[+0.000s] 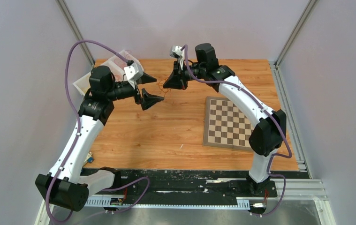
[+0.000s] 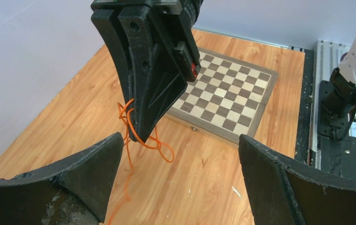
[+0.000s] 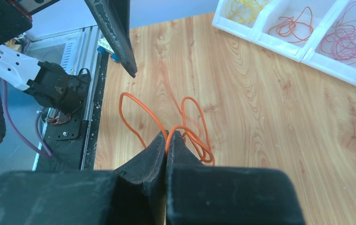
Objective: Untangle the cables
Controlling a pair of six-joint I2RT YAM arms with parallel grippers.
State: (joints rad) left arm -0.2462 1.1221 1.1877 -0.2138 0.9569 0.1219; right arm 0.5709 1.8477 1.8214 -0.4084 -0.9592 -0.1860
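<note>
An orange cable (image 3: 192, 124) hangs in loops from my right gripper (image 3: 167, 137), which is shut on it and holds it above the wooden table. In the left wrist view the cable (image 2: 159, 146) dangles below the right gripper (image 2: 144, 133), with one strand trailing down to the table. In the top view the cable (image 1: 162, 92) shows faintly between the two grippers. My left gripper (image 2: 178, 138) is open and empty, its fingers (image 2: 91, 164) wide apart just short of the cable. In the top view the left gripper (image 1: 158, 88) faces the right gripper (image 1: 166, 86) at the back middle of the table.
A white tray (image 3: 302, 55) with compartments holds yellow strands (image 3: 247, 8), orange strands (image 3: 292, 27) and red strands (image 3: 349, 37); it sits at the back left (image 1: 84, 82). A chessboard (image 1: 227, 123) lies on the right of the table (image 2: 223, 91).
</note>
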